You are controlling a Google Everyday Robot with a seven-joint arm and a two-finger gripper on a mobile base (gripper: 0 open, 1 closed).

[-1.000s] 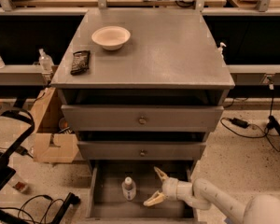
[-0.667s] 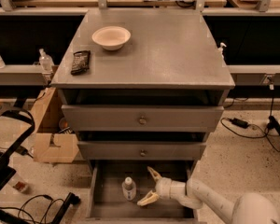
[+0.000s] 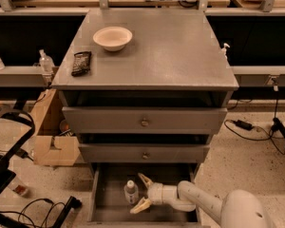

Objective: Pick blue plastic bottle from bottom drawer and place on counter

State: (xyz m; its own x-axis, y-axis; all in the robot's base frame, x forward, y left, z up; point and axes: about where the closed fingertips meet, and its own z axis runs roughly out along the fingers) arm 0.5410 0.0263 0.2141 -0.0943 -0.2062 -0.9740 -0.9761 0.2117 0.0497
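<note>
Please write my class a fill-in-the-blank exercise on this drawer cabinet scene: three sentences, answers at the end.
1. The bottom drawer is ____, not shut, and the blue plastic bottle stands upright inside.
2. The open gripper is in that drawer, on the bottle's ____ in the camera view.
3. On the counter lie ____ things: a white bowl and a dark packet.
Missing words: open; right; two.

Splayed hand (image 3: 137,193) beside bottle (image 3: 130,192), bottom drawer (image 3: 109,201)
</note>
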